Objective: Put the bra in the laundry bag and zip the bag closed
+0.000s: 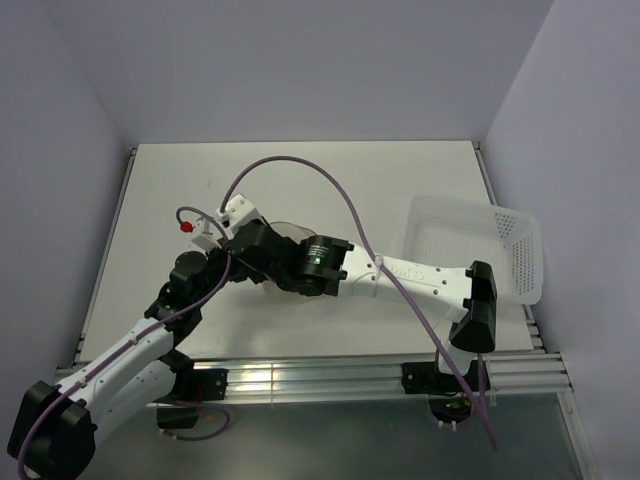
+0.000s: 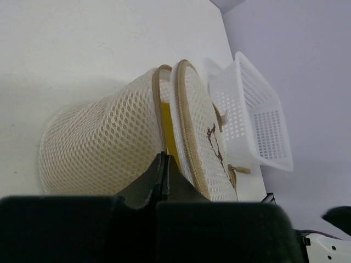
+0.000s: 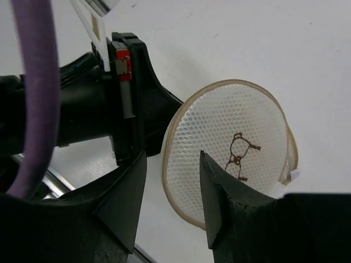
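Here, mesh laundry bag [image 2: 104, 148], brown stitched mark [image 3: 239, 156] unreadable, yellow bra [image 2: 169, 137] inside.

**Bag upright, mid-table, both arms at the lid end**

The laundry bag [image 2: 104, 142] stands upright in the middle of the table [image 1: 330, 175]. The bra [image 2: 168, 131] is inside it, showing in the gap between the bag's body and its lid [image 2: 200, 126]. The left gripper [image 2: 163, 167] sits right at that gap. The right gripper [image 3: 170, 203] faces the lid from the other side. The basket [image 1: 480, 250] is well apart, at the table's right edge.
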`<control>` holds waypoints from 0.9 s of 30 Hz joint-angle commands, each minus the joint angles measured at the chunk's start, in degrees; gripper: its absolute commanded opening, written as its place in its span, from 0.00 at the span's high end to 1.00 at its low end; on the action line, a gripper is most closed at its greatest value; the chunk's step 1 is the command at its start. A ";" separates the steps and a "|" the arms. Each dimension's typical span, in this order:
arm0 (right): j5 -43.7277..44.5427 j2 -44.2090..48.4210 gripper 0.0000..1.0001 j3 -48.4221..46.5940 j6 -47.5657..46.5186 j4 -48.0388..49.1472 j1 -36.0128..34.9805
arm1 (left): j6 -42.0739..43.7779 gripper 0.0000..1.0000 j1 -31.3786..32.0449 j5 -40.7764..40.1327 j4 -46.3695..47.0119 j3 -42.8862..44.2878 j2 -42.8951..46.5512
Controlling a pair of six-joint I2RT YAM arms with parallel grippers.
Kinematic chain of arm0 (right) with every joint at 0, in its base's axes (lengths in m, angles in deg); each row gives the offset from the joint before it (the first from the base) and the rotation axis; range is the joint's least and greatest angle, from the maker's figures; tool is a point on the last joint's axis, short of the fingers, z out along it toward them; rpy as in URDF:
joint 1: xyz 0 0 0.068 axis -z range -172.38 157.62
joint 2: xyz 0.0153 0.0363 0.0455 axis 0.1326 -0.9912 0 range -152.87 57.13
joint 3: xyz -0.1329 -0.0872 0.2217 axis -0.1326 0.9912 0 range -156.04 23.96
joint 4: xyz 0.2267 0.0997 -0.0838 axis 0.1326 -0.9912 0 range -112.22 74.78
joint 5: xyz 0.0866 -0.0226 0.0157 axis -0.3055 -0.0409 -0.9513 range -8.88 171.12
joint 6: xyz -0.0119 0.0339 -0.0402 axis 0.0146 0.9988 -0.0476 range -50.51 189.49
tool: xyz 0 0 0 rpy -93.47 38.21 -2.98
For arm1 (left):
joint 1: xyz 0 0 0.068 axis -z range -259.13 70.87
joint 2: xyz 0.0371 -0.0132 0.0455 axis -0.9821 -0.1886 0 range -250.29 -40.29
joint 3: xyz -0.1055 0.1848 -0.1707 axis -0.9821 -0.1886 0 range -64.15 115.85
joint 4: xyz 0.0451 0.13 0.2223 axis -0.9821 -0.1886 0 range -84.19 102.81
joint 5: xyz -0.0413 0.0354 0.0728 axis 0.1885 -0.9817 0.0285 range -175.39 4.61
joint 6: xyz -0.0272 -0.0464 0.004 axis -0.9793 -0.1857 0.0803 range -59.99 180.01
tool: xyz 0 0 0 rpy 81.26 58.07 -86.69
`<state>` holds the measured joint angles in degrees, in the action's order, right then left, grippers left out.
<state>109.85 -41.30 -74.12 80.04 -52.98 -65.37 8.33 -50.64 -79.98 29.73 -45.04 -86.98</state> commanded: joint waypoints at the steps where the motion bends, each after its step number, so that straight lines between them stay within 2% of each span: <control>1: -3.15 6.66 0.49 -0.81 4.21 1.54 1.35 | -0.17 1.00 0.07 -1.10 3.99 -1.09 1.34; 4: -1.93 14.91 0.53 9.37 8.24 6.63 3.46 | -0.09 1.00 0.07 -1.37 4.52 -1.71 2.05; 5: -2.01 19.98 0.59 16.19 9.48 10.56 5.82 | 0.17 1.00 -0.10 -1.28 4.43 -1.71 2.22; 7: -3.58 24.93 0.65 23.52 14.47 14.45 9.34 | 0.61 1.00 -0.36 -1.11 4.08 -1.36 2.22; 8: -6.47 29.39 0.71 30.69 15.98 18.64 13.53 | 1.05 1.00 -0.71 -1.02 3.82 -1.01 2.14; 11: -10.00 35.32 0.75 41.64 21.35 25.42 20.58 | 2.28 1.00 -1.07 -0.49 2.59 0.39 1.79; 13: -11.50 36.38 0.71 44.37 23.29 27.20 22.80 | 3.33 1.00 -1.16 -1.45 -0.04 2.76 0.82; 14: -12.03 36.12 0.64 45.43 23.55 27.82 24.02 | 4.99 1.00 -1.16 -2.76 -2.75 3.64 0.47; 17: -14.13 33.05 0.55 45.61 23.91 28.96 25.26 | 6.68 1.00 -2.12 -3.92 -6.37 5.41 -0.59; 20: -19.49 28.84 0.52 44.74 23.91 30.45 26.93 | 6.59 1.00 -2.74 -1.81 -5.07 5.41 -1.03; 27: -22.84 24.17 0.52 45.17 25.22 33.63 28.95 | 7.03 1.00 -2.91 -0.48 -4.27 9.70 -5.67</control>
<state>89.39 -16.65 -28.51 103.69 -24.23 -37.66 13.51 -53.28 -81.49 24.01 -39.84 -90.94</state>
